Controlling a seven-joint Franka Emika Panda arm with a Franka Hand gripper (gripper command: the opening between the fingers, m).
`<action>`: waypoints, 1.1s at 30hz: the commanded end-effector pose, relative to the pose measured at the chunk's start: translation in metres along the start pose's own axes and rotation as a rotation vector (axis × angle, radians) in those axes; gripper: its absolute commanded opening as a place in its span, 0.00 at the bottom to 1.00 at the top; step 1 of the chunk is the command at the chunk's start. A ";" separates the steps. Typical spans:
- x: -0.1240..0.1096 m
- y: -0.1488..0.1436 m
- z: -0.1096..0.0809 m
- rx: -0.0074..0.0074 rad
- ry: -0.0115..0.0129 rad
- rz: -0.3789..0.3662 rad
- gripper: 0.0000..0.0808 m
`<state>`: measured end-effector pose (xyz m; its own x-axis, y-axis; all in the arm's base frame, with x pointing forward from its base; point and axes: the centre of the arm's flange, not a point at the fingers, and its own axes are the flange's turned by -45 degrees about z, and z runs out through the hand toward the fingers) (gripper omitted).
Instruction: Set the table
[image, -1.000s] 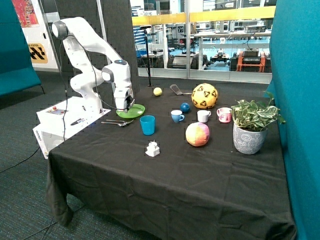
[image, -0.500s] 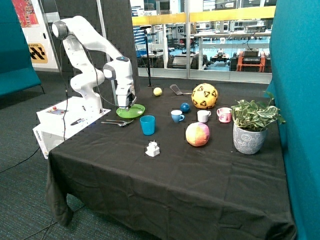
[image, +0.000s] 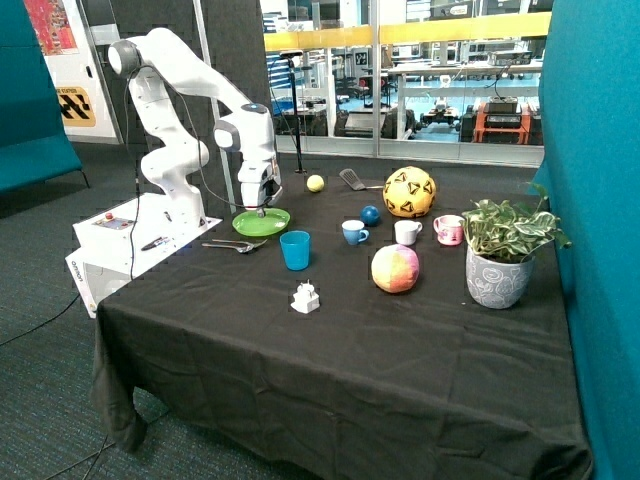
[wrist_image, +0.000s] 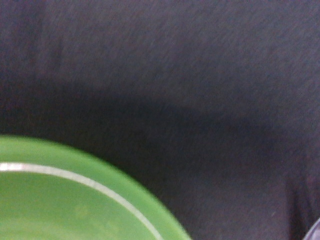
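Table (image: 380, 400) is draped in a black cloth, and the arm reaches in from its base at the far corner. Potted plant (image: 500, 255) sits at the 3 o'clock edge of the outside view, with the yellow patterned ball (image: 409, 191) behind it toward 1 o'clock and the pink-and-yellow ball (image: 395, 268) near centre. Green plate (image: 261, 222) sits toward 10 o'clock, flat on the cloth, with the gripper (image: 261, 205) directly above its far rim, clear of it and not touching. Whether the fingers are spread or closed can't be told from either view, and nothing is visibly held. The wrist view shows only the plate rim (wrist_image: 100, 175) and bare cloth beside it. Blue cup (image: 295, 250) stands just at 5 o'clock of the plate, and the cutlery (image: 234, 245) lies at the plate's 7 o'clock, near but apart. Three small cups, blue (image: 353, 232), white (image: 406, 232) and pink (image: 449, 229), line up between the balls. Judgement: the plate looks like light rigid plastic, smooth and a bit slippery, and not fragile. Best hold is a pinch across the raised rim, since the flat centre offers nothing to grip. Place setting looks only partly laid.
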<state>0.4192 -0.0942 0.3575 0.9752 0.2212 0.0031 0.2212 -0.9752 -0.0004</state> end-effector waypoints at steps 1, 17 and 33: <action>0.020 0.019 -0.012 -0.0006 -0.0031 0.134 0.68; 0.031 0.045 -0.029 -0.0012 -0.0029 0.489 0.76; 0.029 0.095 -0.041 -0.0015 -0.0028 0.671 0.76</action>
<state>0.4655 -0.1508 0.3931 0.9465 -0.3226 0.0006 -0.3226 -0.9465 -0.0007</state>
